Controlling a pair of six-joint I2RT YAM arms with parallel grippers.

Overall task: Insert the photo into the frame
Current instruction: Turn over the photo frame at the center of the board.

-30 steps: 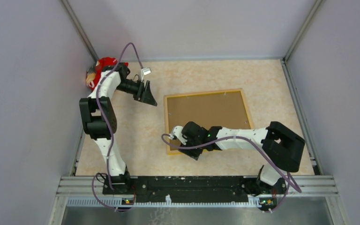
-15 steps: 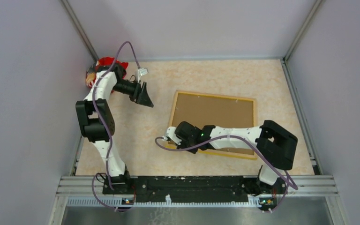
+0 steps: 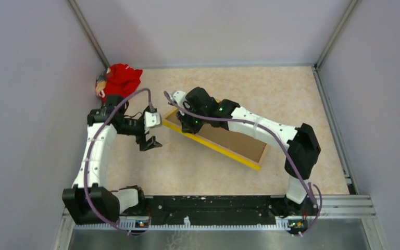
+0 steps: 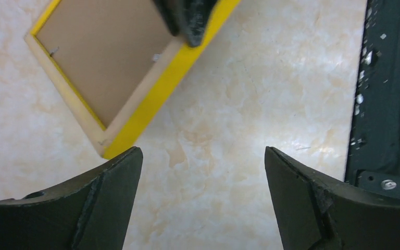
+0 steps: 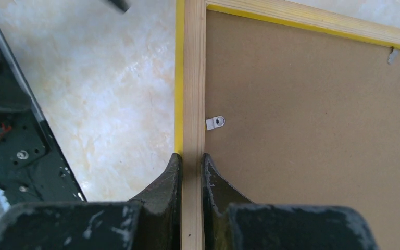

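The frame is tilted up off the table, its yellow front edge facing the near side and its brown backing board showing. My right gripper is shut on the frame's near rail. In the right wrist view the light wood rail runs between the pads of that gripper, beside the backing board. My left gripper hangs open just left of the frame, holding nothing. In the left wrist view it is over bare table, near a frame corner. The photo is out of view.
A red bundle lies in the back left corner against the wall. The black base rail runs along the near edge and also shows as the black rail in the left wrist view. Grey walls close in three sides.
The right gripper closed on the frame's near rail, then raised it and swung it toward the back left, tilting the frame. The left arm came nearer and higher, its jaws opening wider.
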